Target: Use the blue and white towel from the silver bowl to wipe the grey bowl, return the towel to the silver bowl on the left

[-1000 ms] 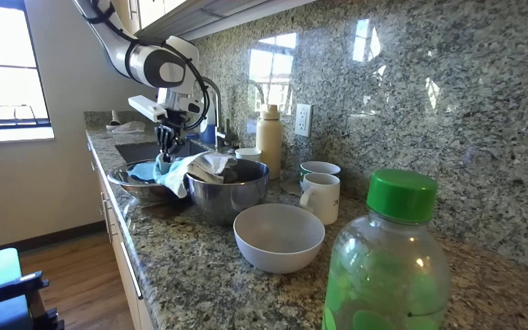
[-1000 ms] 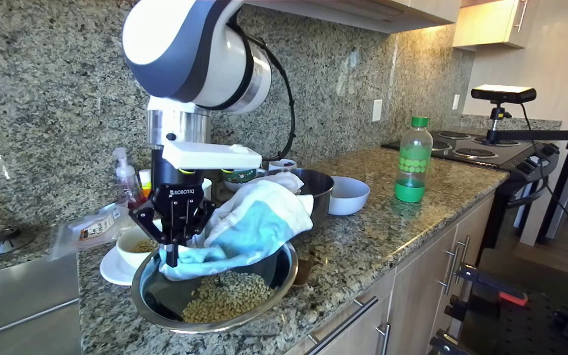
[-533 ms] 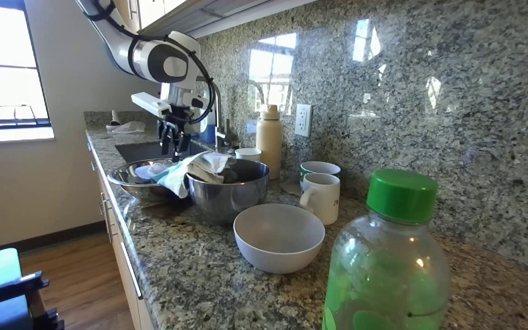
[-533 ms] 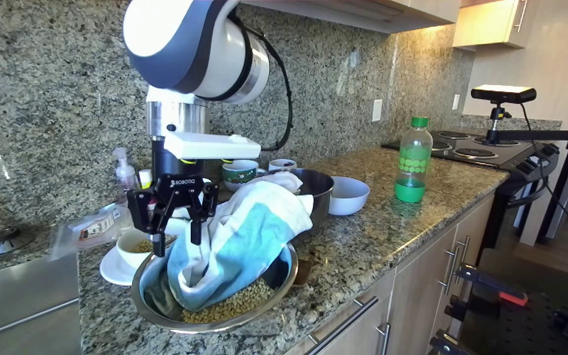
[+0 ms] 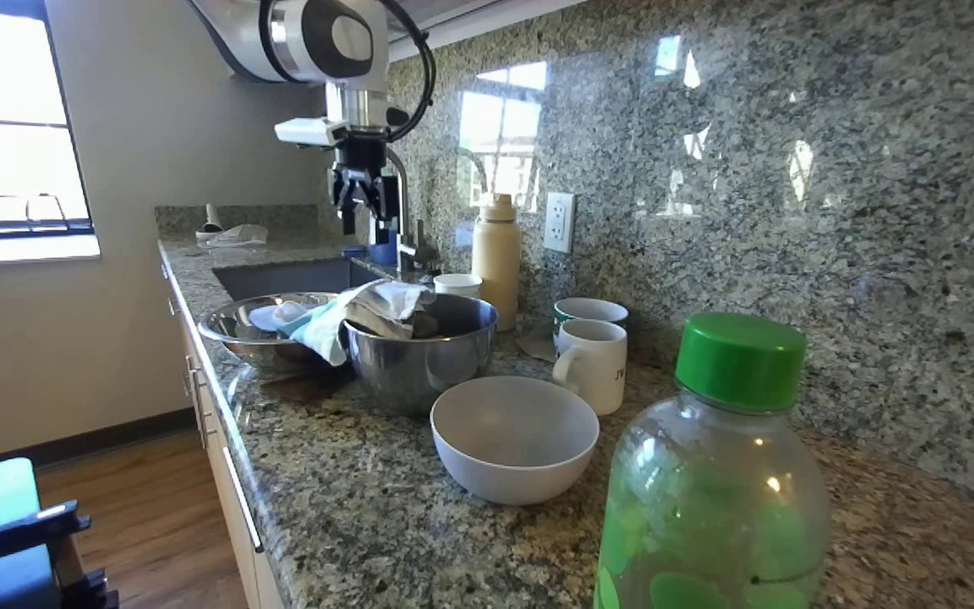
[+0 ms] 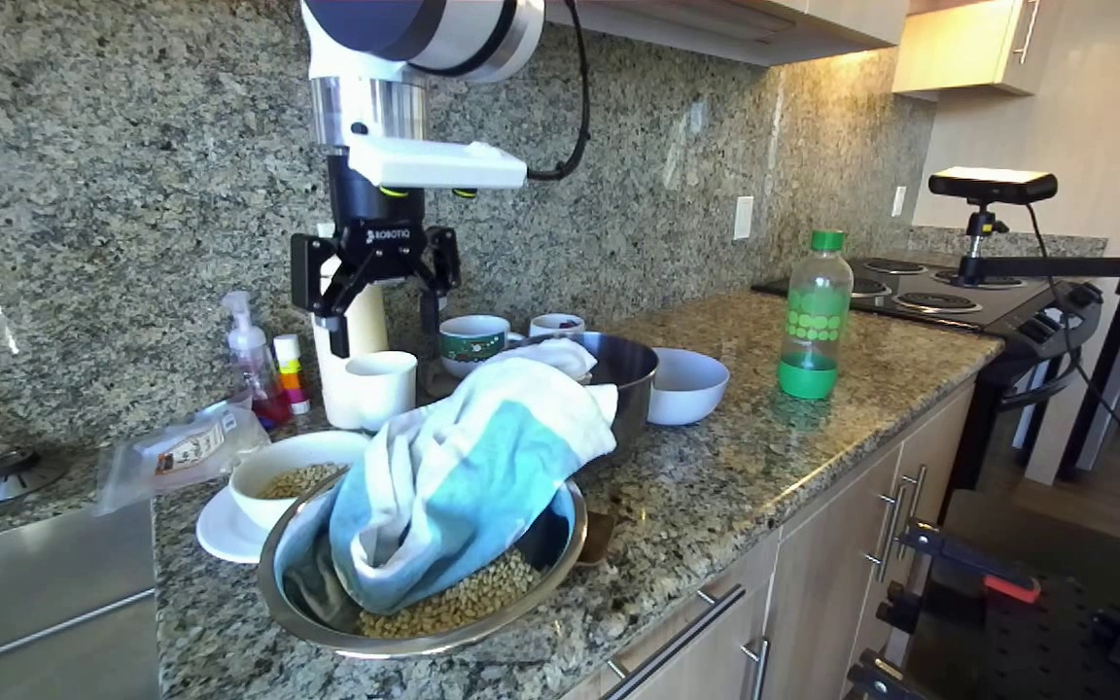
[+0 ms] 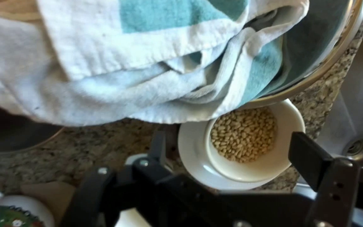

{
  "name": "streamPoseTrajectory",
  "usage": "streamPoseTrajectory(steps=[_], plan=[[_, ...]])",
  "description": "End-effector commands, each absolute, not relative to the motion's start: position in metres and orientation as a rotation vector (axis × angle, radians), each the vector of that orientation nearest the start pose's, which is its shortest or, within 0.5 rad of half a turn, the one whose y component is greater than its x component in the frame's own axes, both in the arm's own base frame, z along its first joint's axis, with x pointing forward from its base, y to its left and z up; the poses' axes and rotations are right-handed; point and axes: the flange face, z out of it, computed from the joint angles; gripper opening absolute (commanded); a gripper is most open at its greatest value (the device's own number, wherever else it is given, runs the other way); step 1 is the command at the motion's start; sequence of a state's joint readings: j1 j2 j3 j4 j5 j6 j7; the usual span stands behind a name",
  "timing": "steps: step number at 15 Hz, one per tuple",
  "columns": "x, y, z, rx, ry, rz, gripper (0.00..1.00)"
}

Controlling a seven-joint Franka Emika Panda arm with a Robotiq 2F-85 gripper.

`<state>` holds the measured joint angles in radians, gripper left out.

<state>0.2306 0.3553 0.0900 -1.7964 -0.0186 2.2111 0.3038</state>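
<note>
The blue and white towel point(image 6: 482, 467) lies heaped partly in the silver bowl point(image 6: 424, 644), over pale grains. Its other end drapes across the rim of the deeper steel bowl point(image 5: 428, 372). In the wrist view the towel point(image 7: 143, 53) fills the top, apart from the fingers. My gripper point(image 6: 385, 332) hangs well above the bowls, jaws spread wide, nothing between them. In the wrist view a white bowl of grains shows far below, between the fingertips point(image 7: 309, 157). The grey bowl point(image 5: 514, 474) stands upright on the counter beside the deep steel bowl, away from the towel.
A white bowl of grains point(image 6: 268, 506) on a saucer stands beside the silver bowl. White mugs point(image 5: 593, 364) and a tan bottle point(image 5: 496, 262) line the backsplash. A green-capped bottle point(image 6: 816, 321) stands farther along the counter. The sink point(image 5: 276, 275) lies behind the silver bowl.
My gripper has opened and let go of the towel, then risen well above it. The freed towel end has dropped into the silver bowl.
</note>
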Motion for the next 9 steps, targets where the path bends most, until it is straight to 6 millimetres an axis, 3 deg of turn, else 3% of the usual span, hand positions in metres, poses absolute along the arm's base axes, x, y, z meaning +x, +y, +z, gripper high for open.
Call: streamPoseTrajectory(steps=[1,5,6,9], plan=[[0.612,0.178,0.388,-3.157,0.091,-0.125,1.0],[0.61,0.158,0.4,-3.171,0.18,-0.167,1.0],[0.62,0.167,0.392,-3.151,0.138,-0.16,1.0],[0.621,0.165,0.391,-3.152,0.144,-0.159,1.0]])
